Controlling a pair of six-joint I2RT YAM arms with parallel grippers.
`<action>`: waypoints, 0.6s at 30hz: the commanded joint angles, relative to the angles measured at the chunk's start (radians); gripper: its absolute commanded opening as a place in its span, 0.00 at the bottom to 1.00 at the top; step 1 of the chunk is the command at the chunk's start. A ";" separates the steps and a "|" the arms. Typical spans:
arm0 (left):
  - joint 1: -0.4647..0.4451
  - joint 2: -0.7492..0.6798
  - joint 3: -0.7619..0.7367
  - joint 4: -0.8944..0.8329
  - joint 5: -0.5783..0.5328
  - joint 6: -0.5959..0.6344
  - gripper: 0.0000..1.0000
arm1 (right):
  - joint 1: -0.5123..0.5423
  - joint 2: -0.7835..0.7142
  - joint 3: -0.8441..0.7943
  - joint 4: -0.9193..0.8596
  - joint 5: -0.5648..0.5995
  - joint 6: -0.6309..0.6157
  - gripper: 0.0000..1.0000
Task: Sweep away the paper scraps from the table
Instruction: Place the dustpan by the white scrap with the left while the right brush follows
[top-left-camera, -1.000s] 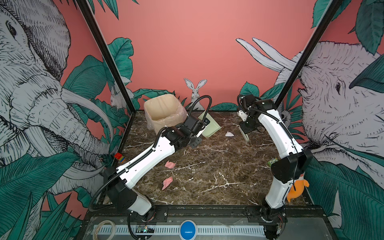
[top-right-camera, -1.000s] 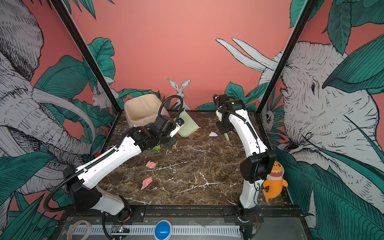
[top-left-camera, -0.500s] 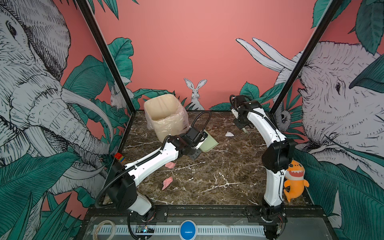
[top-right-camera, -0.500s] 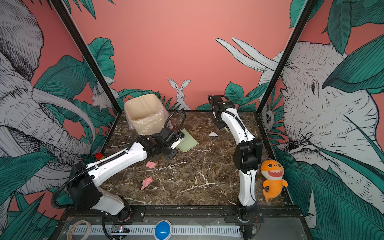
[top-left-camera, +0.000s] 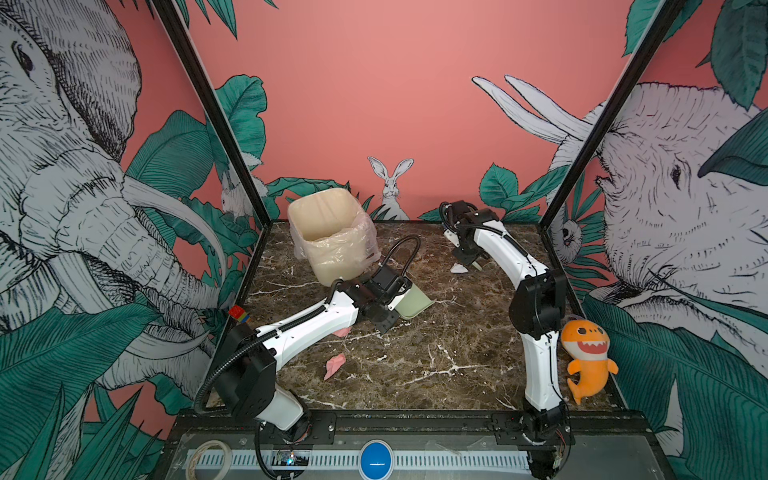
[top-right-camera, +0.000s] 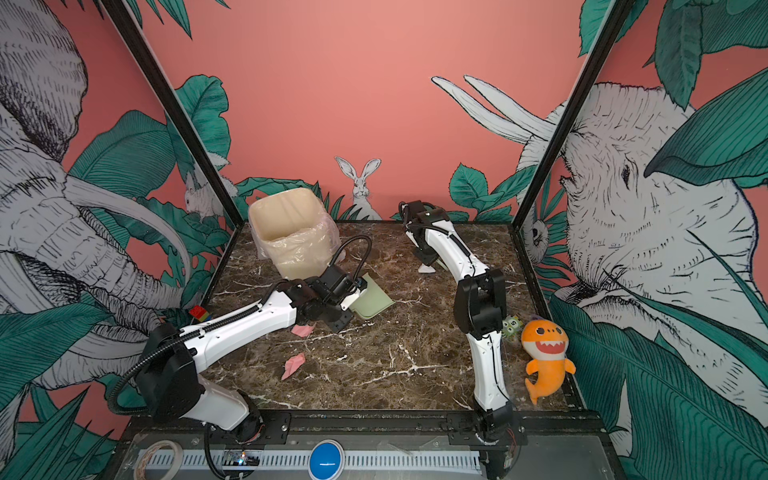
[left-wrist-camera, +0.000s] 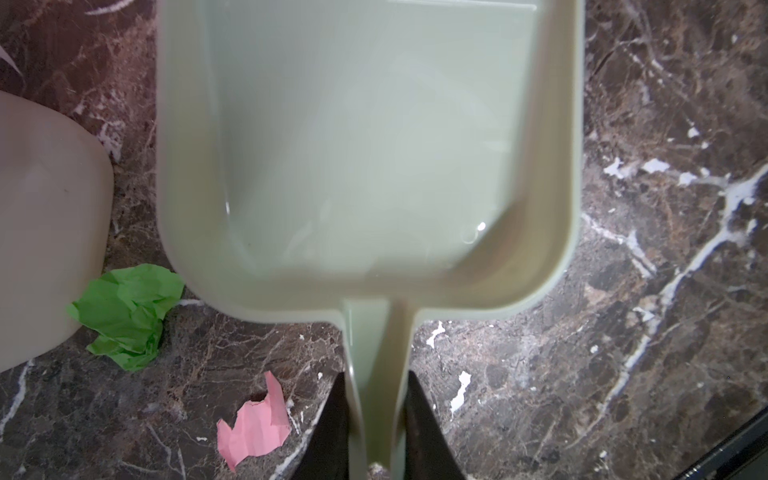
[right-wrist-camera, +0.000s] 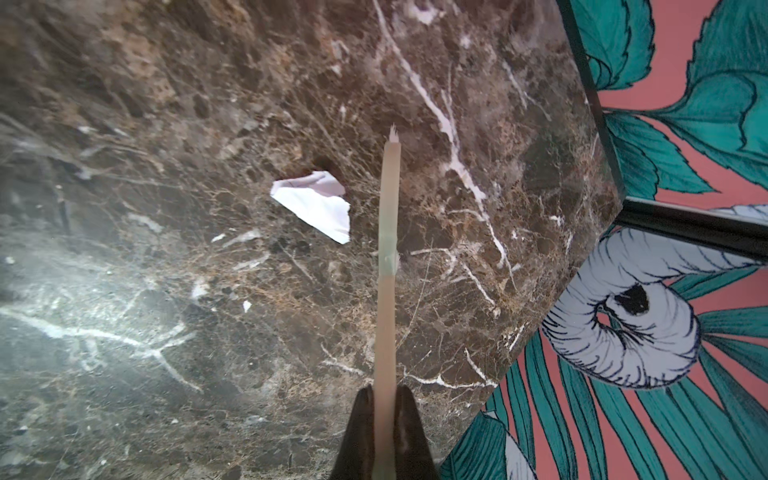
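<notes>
1. Coral walls printed with elephants, leaves and a rabbit close in a dark marble-look bench (top-left-camera: 436, 353) veined in white.
2. Near the far left corner stands a beige bin (top-left-camera: 332, 237) lined with clear plastic, leaning a little.
3. The left tool (left-wrist-camera: 376, 428) is clamped on the handle of a pale green dustpan (left-wrist-camera: 365, 145), one black finger on each side. The pan sits just in front of the bin with its mouth pointing away from the arm.
4. A green scrap (left-wrist-camera: 124, 311) lies crumpled against the foot of the bin, just beside the pan's back corner.
5. A pink scrap (left-wrist-camera: 253, 428) lies on the bench close to the pan's handle. In both top views it peeks out from under the left arm.
6. A second pink scrap (top-left-camera: 334, 365) lies nearer the front of the bench, well apart from the pan.
7. The right tool (right-wrist-camera: 384, 432) is closed tight on a thin pale stick. I take it for a small brush (right-wrist-camera: 388, 249) seen edge-on, though the wrist view is too blurred to be sure.
8. A white scrap (right-wrist-camera: 316, 203) lies on the far right part of the bench, just beside the brush, with a strip of marble between them.
9. An orange plush toy (top-left-camera: 588, 357) sits at the right edge, beside the right arm.
</notes>
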 joint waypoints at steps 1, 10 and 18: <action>-0.005 -0.043 -0.034 -0.018 0.016 -0.025 0.14 | 0.038 0.015 -0.005 -0.010 0.014 -0.033 0.00; -0.006 -0.093 -0.110 -0.038 0.010 -0.049 0.14 | 0.143 -0.027 -0.085 -0.081 -0.018 -0.003 0.00; -0.008 -0.127 -0.165 -0.048 0.010 -0.071 0.15 | 0.241 -0.146 -0.201 -0.116 -0.102 0.076 0.00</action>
